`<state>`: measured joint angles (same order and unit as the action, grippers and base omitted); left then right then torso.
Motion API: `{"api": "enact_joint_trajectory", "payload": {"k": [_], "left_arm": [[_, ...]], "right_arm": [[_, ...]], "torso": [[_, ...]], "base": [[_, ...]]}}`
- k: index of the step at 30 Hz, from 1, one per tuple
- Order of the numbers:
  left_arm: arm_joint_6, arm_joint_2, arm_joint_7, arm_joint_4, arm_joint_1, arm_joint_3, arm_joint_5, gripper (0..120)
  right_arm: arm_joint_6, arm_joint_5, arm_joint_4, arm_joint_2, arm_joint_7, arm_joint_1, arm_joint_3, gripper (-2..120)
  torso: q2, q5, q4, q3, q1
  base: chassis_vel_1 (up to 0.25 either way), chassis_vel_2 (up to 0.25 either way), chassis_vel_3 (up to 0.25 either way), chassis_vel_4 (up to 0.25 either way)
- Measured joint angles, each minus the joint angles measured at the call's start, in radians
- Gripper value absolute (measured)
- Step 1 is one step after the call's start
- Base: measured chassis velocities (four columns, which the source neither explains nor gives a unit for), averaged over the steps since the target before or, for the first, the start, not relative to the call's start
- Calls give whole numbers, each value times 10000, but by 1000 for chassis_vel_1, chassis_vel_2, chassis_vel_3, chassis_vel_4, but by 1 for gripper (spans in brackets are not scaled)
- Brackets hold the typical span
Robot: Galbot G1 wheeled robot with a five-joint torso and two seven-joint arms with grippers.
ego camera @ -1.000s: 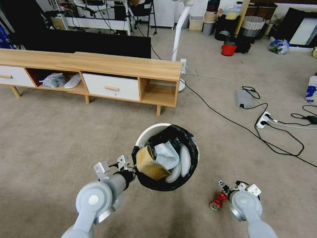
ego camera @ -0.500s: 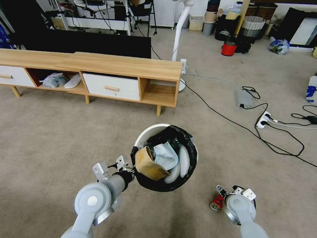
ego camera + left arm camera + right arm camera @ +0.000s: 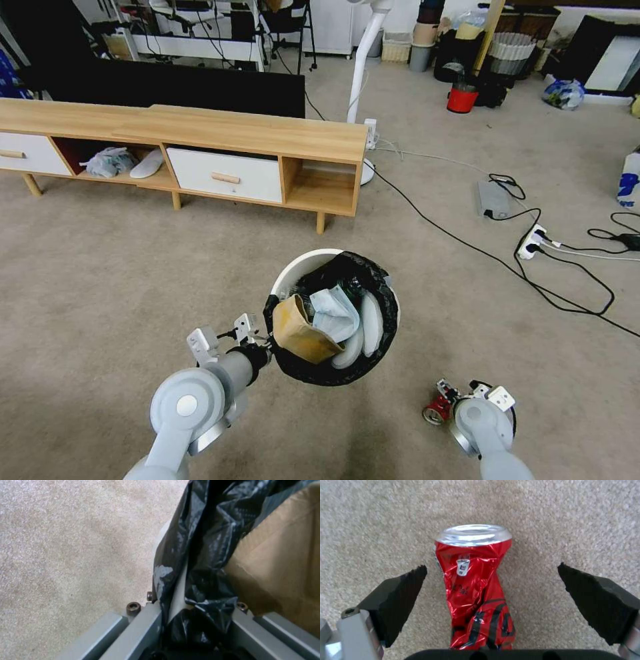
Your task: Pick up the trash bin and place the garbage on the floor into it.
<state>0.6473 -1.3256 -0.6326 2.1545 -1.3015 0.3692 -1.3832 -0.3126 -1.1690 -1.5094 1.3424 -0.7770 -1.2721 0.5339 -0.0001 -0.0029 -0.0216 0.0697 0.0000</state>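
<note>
Left tool (image 3: 186, 620) is clamped on the bin (image 3: 303, 267) rim, holding it up, while the right tool (image 3: 491, 590) sits wide open around the crushed can (image 3: 475, 587) on the floor (image 3: 133, 267), so probably best to center, then squeeze gently.

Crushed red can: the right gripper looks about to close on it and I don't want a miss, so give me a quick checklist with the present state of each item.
1. Right gripper open wide enough: ok, both pads stand apart from the crushed red can.
2. Can centred between the pads: ok, slightly nearer one pad.
3. Can lying free on the floor: ok, nothing on or against it.
4. Gripper low enough to grasp: cannot tell.
5. Left gripper shut on the trash bin rim: ok, liner and white rim are pinched between its fingers.
6. Room in the bin: cannot tell; carton and tissues reach near the rim.
</note>
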Motion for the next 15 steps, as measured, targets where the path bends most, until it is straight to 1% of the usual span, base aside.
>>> {"api": "enact_joint_trajectory", "payload": {"k": [15], "left_arm": [[-22, -19, 43, -87, 19, 37, -6, 0]], "right_arm": [[1, 540, 549, 195, 217, 193, -109, 100]], "torso": [[0, 0, 1, 0, 0]], "base": [[0, 0, 0, 0]]}}
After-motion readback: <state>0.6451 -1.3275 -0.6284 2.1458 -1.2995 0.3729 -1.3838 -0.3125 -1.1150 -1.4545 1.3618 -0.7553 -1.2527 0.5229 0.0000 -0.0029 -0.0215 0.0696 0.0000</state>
